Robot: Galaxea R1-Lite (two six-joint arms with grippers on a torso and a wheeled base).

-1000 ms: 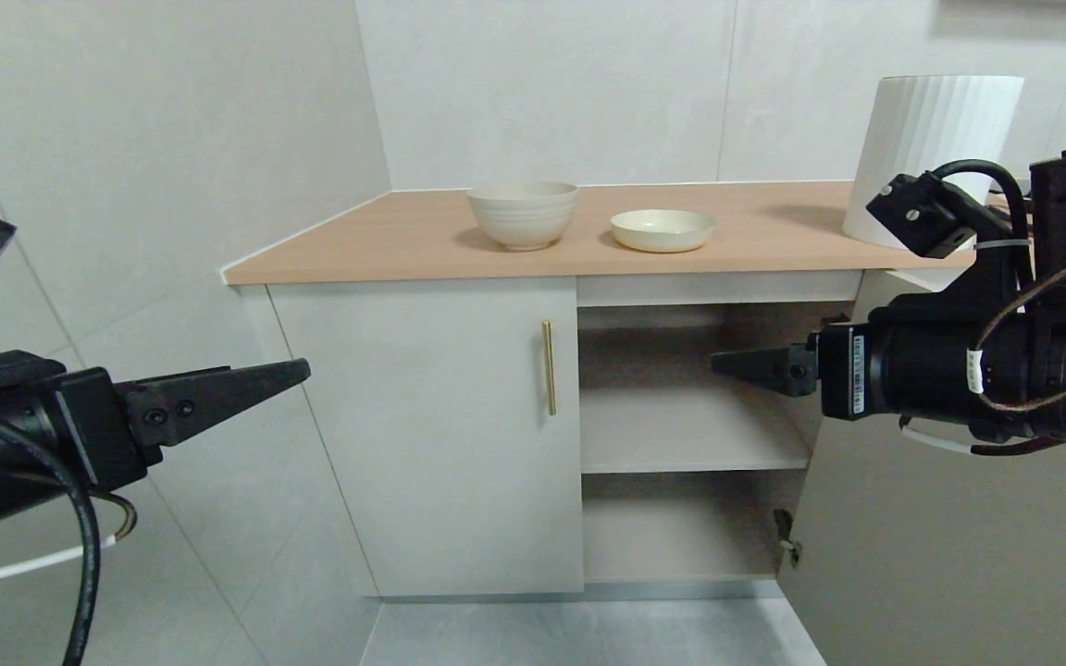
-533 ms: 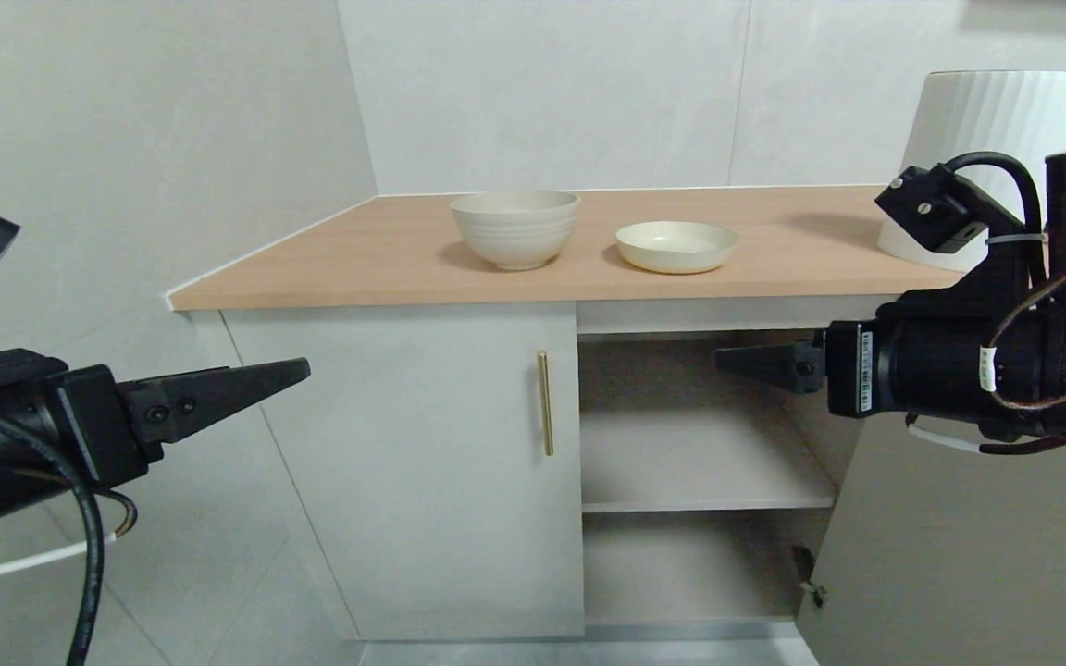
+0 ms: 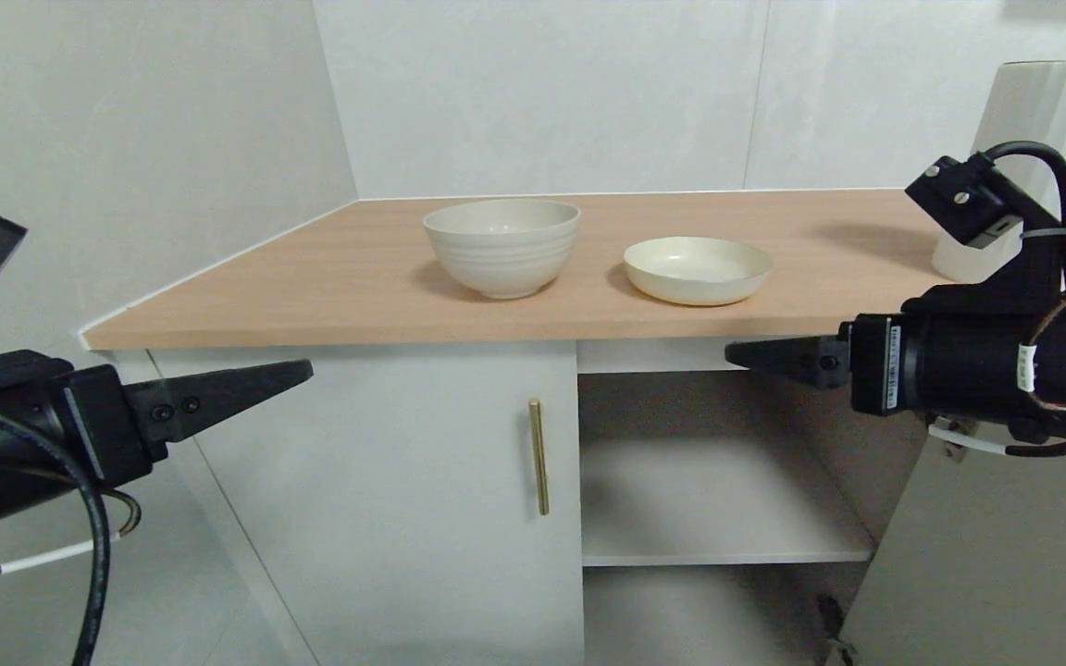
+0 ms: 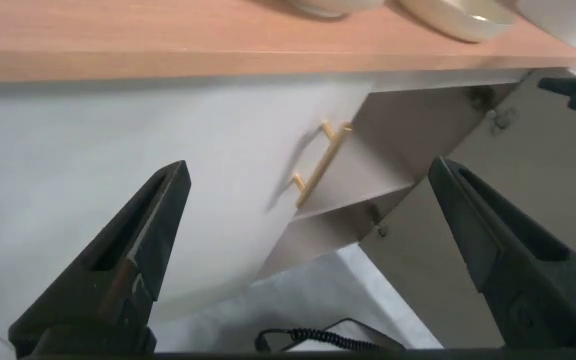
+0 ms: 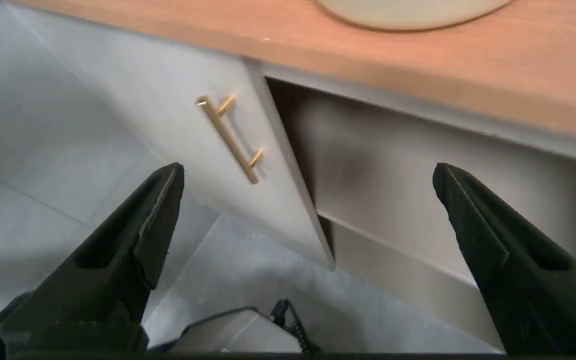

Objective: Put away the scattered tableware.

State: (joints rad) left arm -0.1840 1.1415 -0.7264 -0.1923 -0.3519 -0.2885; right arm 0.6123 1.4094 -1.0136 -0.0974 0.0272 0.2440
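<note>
Left hand (image 4: 308,168), right hand (image 5: 306,170), both wide, bowl (image 3: 502,245) beside plate (image 3: 698,268), perhaps a ribbed bin (image 3: 1051,102) behind

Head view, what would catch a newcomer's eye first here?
A deep cream bowl and a shallow dish sit side by side, apart, on the wooden countertop. Below the dish, the cabinet has its right half open, showing a shelf. The left gripper and right gripper hang in front of it, fingers open.

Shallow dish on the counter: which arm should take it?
Right, probably. The right gripper, open, sits just below the dish and by the open cupboard; the left gripper is farther off, nearer the bowl.
</note>
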